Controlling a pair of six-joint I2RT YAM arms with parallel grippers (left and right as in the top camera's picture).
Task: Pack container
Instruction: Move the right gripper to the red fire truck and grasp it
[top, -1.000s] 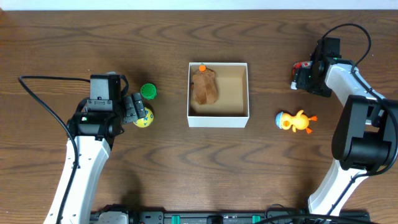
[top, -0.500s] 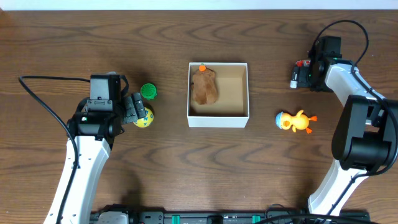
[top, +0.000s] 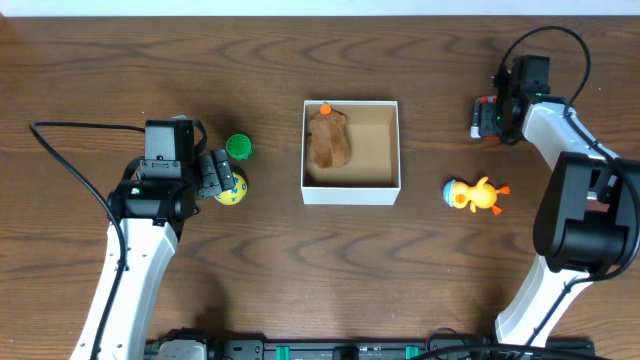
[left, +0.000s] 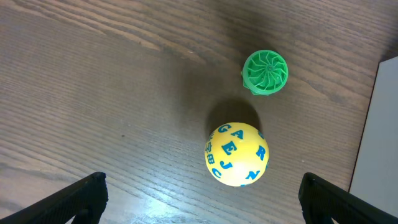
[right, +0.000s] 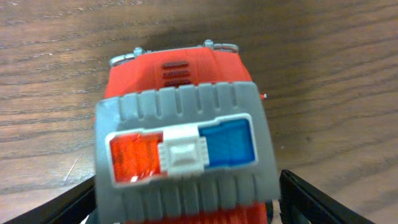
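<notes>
The container (top: 350, 195) is a square white box with a tan inside at mid table; a brown toy (top: 328, 140) lies in its left half. My left gripper (top: 222, 180) is open over a yellow letter ball (top: 230, 192); in the left wrist view the ball (left: 236, 154) lies just ahead of the open fingers (left: 202, 199). My right gripper (top: 492, 115) is at the far right, open, with its fingers (right: 186, 205) on either side of a red and grey toy truck (right: 183, 124), also seen overhead (top: 485, 104).
A green ribbed cap (top: 238, 147) stands just beyond the ball, also in the left wrist view (left: 265, 72). A yellow duck toy (top: 472, 195) lies right of the container. The container's white wall (left: 379, 137) is at the right edge of the left wrist view.
My right gripper has moved toward the far edge, onto the toy truck. The left arm and the other toys have not moved.
</notes>
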